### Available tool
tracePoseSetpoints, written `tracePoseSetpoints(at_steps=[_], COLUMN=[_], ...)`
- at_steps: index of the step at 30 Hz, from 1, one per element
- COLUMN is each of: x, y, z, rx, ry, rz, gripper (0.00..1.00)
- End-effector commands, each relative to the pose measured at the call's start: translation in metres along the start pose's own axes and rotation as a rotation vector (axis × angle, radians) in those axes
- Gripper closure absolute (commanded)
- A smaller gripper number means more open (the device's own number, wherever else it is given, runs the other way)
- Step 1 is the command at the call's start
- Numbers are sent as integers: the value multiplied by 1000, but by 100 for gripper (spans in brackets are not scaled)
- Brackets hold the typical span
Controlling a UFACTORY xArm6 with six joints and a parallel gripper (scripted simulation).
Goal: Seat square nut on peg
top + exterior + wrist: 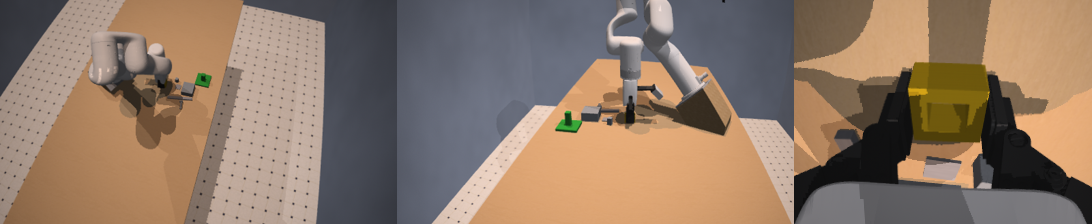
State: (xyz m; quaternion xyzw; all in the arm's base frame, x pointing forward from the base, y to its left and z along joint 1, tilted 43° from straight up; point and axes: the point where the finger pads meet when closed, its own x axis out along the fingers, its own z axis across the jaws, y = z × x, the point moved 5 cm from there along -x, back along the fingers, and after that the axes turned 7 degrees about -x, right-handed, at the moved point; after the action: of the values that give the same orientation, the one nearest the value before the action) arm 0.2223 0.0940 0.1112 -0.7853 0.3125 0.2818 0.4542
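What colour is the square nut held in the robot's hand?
Yellow. The square nut shows best in the wrist view, clamped between the black fingers of the hand.

The yellow square nut (950, 102) is seen mid-frame in the wrist view, clamped low over the tabletop, while the green square peg (567, 118) is stood upright on its base at centre-left of the exterior view.
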Motion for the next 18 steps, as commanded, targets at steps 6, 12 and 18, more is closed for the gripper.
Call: tracePoseSetpoints(at_steps=[6,12,18], x=[0,0,-1], y=[0,0,0], z=[0,1,1], rx=[3,6,11], ry=[-2,-3,-5], rz=[0,1,2], gripper=[100,100,100])
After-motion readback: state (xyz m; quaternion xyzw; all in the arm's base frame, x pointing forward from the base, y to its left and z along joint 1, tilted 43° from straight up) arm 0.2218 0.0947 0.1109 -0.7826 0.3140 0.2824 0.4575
